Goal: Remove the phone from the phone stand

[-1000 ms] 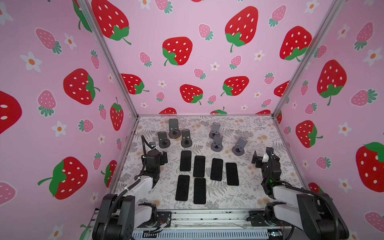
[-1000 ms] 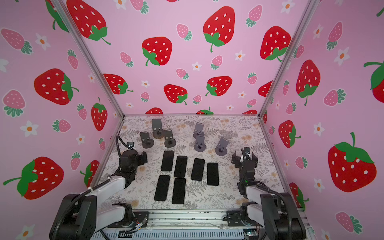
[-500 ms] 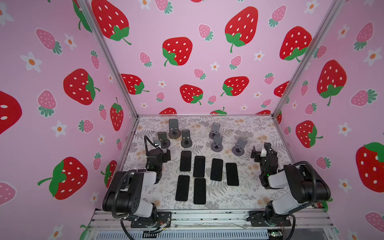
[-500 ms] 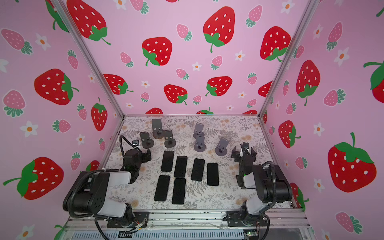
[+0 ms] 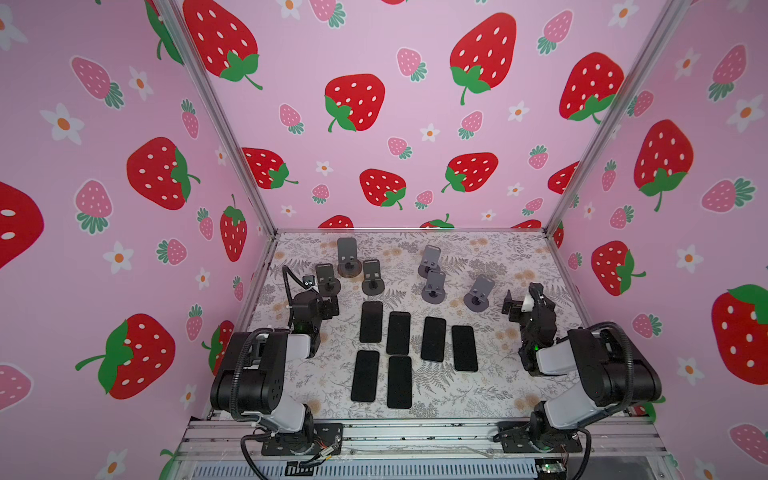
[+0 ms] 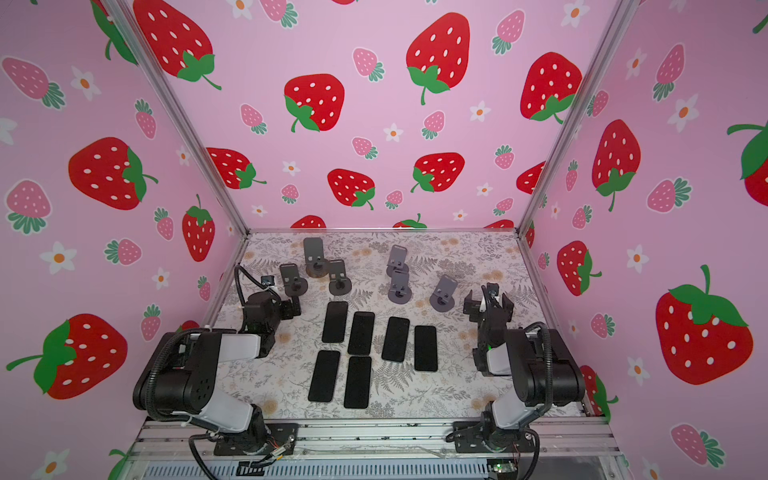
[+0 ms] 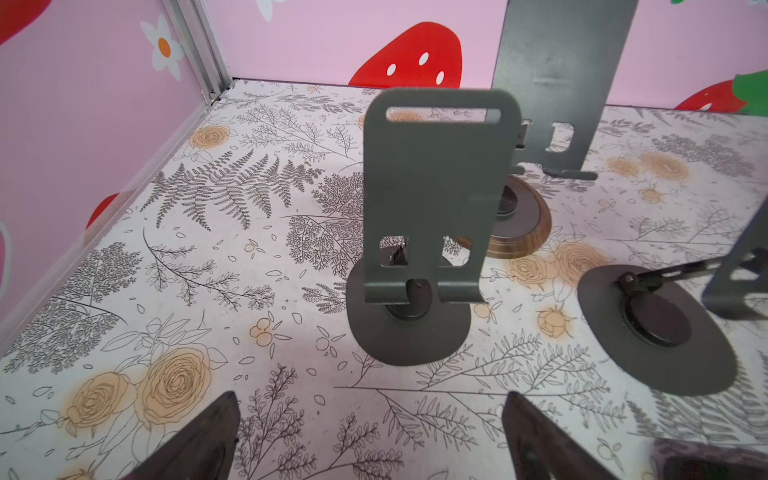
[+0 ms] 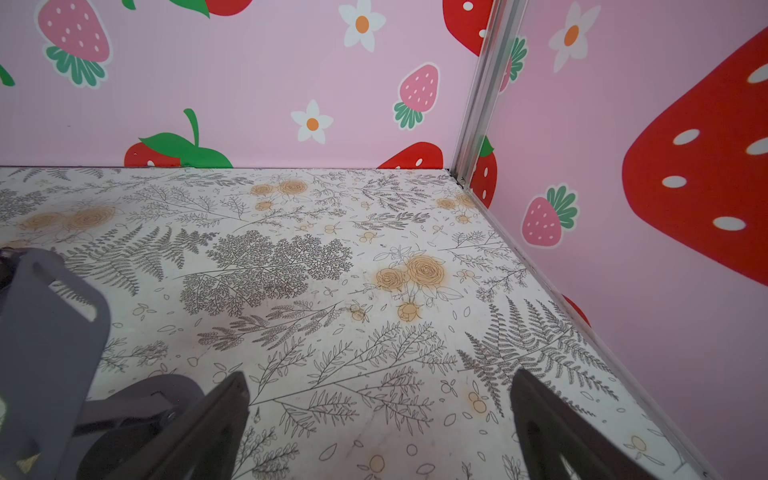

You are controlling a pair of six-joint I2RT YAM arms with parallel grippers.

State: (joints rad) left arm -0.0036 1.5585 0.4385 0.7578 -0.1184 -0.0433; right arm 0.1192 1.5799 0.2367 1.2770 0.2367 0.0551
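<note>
Your six phones (image 5: 398, 333) all lie flat and dark on the flowered counter (image 5: 498, 257). Four sit in a row, and two more sit at 6 o'clock of that row's left half. None of them touches a stand, and any marking on them is too small to read. The six grey phone stands (image 5: 434, 287) stand upright in a loose band at 12 o'clock of the phones, three toward 11 o'clock and three toward 1 o'clock, and every cradle lip shows bare metal. Your left pincer (image 5: 330, 308) sits low at 9 o'clock of the phones with its jaws spread wide, gripping nothing. It points at the leftmost stand (image 5: 327, 280), which is just at its 12 o'clock. In the left wrist view that stand fills the middle beyond the two dark fingertips (image 7: 216, 419), and you can see the slot in its plate and its round base. The taller stand (image 7: 561, 83), on a wood-rimmed base, is close behind it, and a third stand's base (image 7: 656, 328) is beside it. Your right pincer (image 5: 524, 300) sits at 3 o'clock of the phones, jaws likewise wide apart and gripping nothing. The rightmost stand (image 5: 480, 294) is near it at 9 o'clock, and in the right wrist view this stand lies just outside one finger.
</note>
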